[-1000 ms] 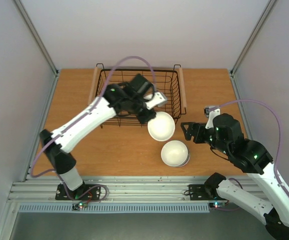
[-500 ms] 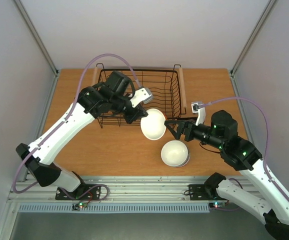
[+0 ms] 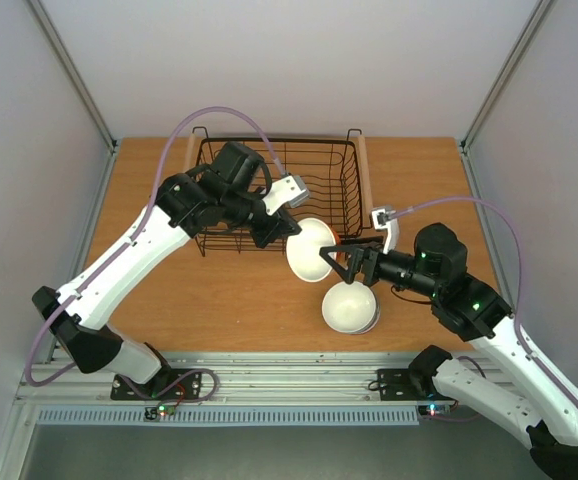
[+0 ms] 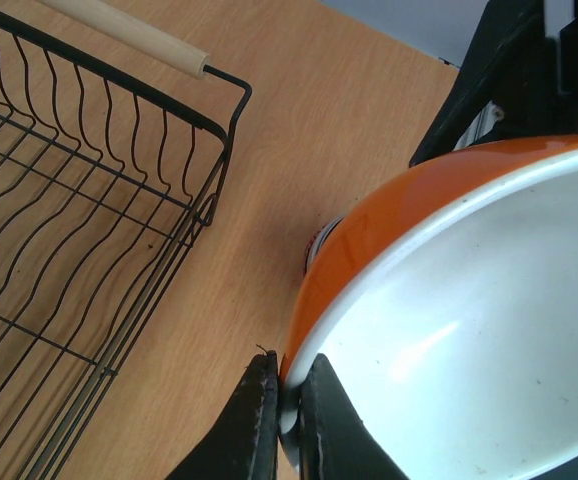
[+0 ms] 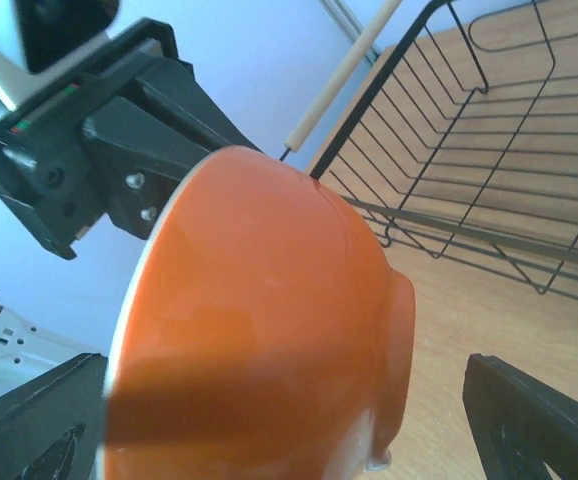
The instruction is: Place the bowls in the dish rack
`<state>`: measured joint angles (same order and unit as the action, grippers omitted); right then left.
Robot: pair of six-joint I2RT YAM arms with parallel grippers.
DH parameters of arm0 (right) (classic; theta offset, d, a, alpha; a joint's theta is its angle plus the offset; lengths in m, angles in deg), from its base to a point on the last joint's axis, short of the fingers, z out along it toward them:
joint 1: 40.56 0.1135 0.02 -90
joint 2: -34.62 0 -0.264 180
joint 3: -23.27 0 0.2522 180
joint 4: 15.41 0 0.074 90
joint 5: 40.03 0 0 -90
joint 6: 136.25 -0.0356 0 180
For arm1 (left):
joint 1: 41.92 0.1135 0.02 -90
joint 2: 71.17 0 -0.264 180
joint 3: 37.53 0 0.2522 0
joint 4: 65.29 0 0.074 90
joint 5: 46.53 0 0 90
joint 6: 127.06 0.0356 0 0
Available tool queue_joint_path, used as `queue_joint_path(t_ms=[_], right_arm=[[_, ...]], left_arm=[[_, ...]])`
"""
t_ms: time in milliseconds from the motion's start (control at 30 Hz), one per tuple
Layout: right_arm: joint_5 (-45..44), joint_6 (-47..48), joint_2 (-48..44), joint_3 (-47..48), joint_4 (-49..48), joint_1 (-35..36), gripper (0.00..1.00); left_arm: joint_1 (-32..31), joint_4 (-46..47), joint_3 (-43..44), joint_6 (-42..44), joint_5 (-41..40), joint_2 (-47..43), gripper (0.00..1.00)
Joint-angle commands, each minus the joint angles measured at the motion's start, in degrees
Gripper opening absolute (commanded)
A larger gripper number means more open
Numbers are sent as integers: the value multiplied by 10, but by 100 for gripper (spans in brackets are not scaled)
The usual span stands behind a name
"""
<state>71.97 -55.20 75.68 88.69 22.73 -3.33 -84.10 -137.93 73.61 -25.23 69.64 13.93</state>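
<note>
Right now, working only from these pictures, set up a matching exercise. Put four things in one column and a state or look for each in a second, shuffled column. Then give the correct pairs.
Things
1. orange bowl
2. white bowl
3. dish rack
4. right hand

Descriptions
A. open, with a finger on either side of a bowl
B. black wire with wooden bar handles
C. pinched at the rim by the left hand
D. sitting upright near the front edge of the table

Pairs: 1-C, 2-D, 3-B, 4-A
</note>
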Motion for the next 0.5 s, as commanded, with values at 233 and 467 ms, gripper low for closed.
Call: queue_joint_path(t_ms=[233,467], right_arm=[[48,-40,28,-41,-84,3,89],[52,-42,41,-40,-96,3,53]], left_arm=[[4,37,17,1,14,-21,0],[5,43,7,-1,13,-24,1]])
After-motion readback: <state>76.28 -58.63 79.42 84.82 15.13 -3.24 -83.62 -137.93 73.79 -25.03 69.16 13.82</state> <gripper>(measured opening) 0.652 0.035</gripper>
